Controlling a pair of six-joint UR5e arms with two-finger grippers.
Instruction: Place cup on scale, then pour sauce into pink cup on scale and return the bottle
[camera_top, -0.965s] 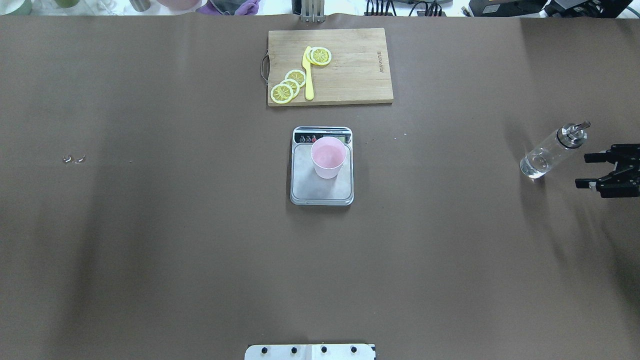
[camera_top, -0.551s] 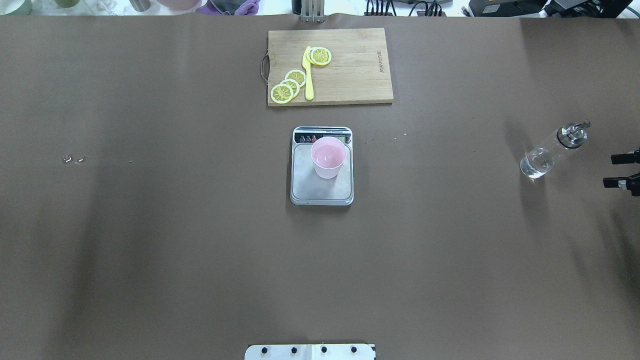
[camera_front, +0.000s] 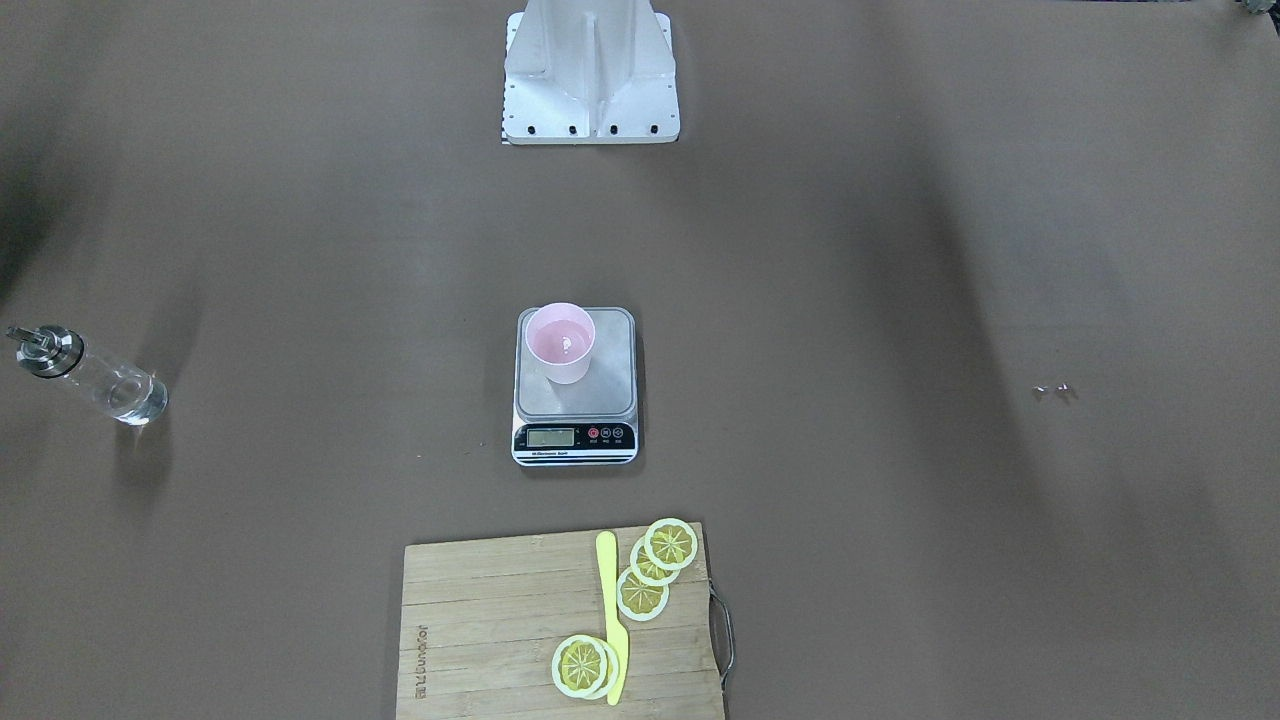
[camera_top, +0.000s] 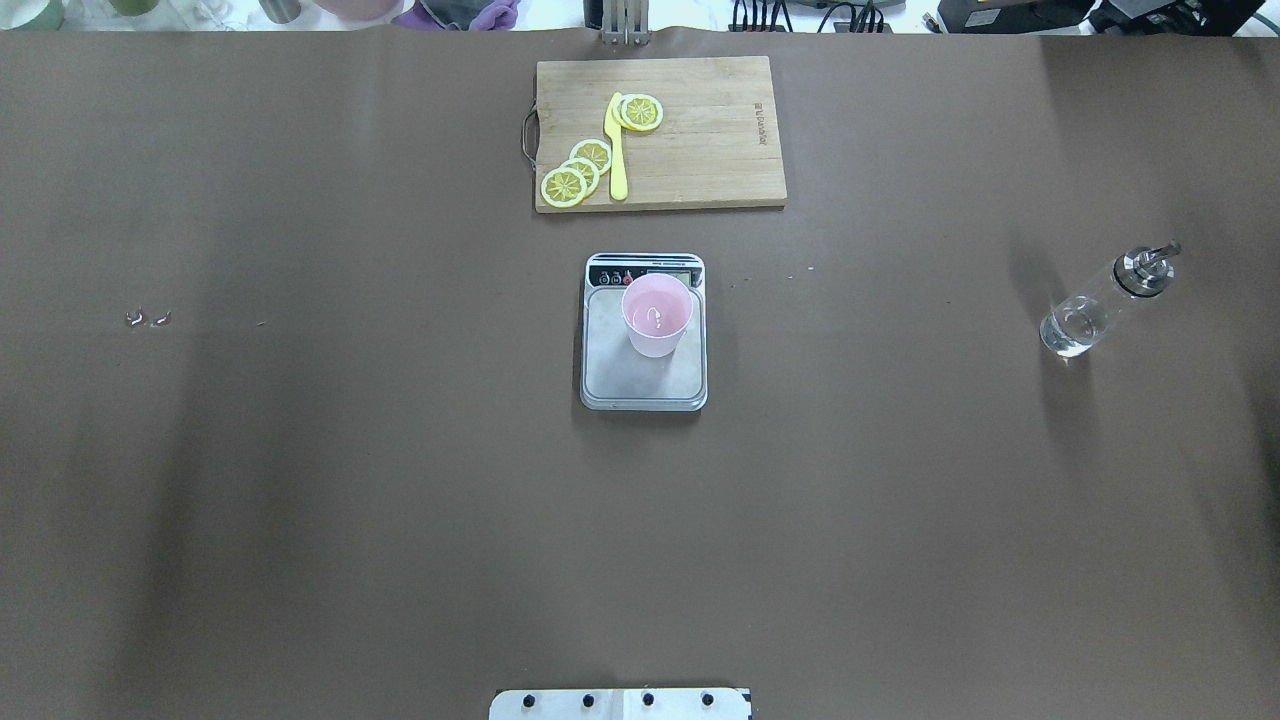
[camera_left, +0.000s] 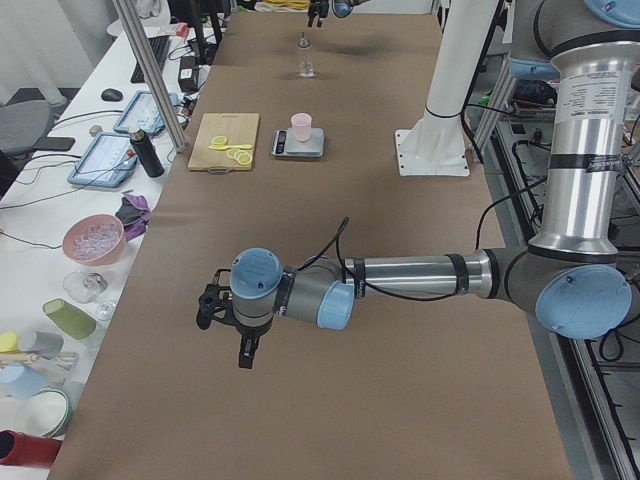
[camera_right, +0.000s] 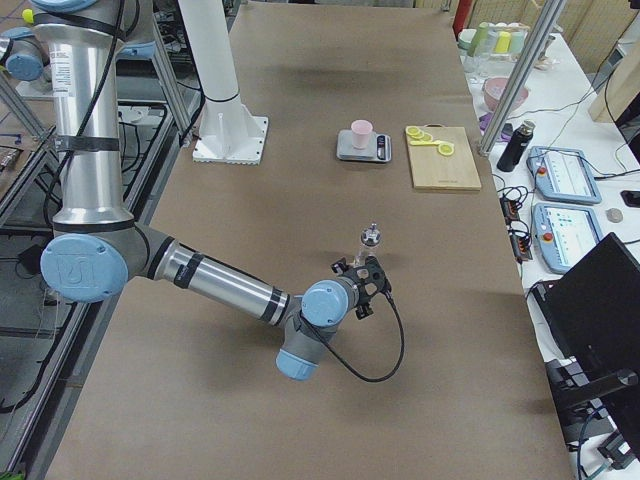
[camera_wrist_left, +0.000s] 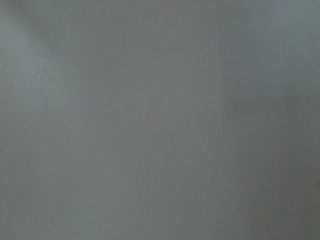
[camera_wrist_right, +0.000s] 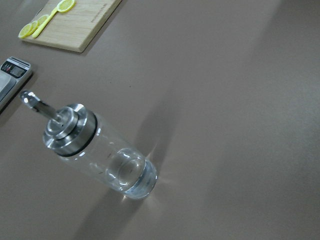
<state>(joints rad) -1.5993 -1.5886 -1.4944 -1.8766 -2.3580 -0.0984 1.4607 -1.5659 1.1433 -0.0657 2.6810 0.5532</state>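
Observation:
The pink cup (camera_top: 656, 315) stands upright on the far part of the scale (camera_top: 640, 385), mid-table; a little clear liquid glints inside it (camera_front: 561, 342). The clear bottle (camera_top: 1100, 300) with its silver collar and spout stands upright on the table at the far right, free of any gripper. The right wrist view shows it close by (camera_wrist_right: 100, 152), with no fingers in frame. My right gripper (camera_right: 362, 268) is just beside the bottle (camera_right: 371, 238); it is open. My left gripper (camera_left: 222, 335) hovers over bare table far from the scale; it is open.
A wooden cutting board (camera_top: 700, 150) with lemon slices (camera_top: 575, 172) and a yellow knife (camera_top: 616, 150) lies beyond the scale. Two small metal bits (camera_top: 147, 319) lie at the left. The robot base (camera_front: 590, 75) stands at the near edge.
My right gripper, open beside the bottle one second ago, has drawn back to the right and left the overhead view. The bottle, cup and scale have not moved.

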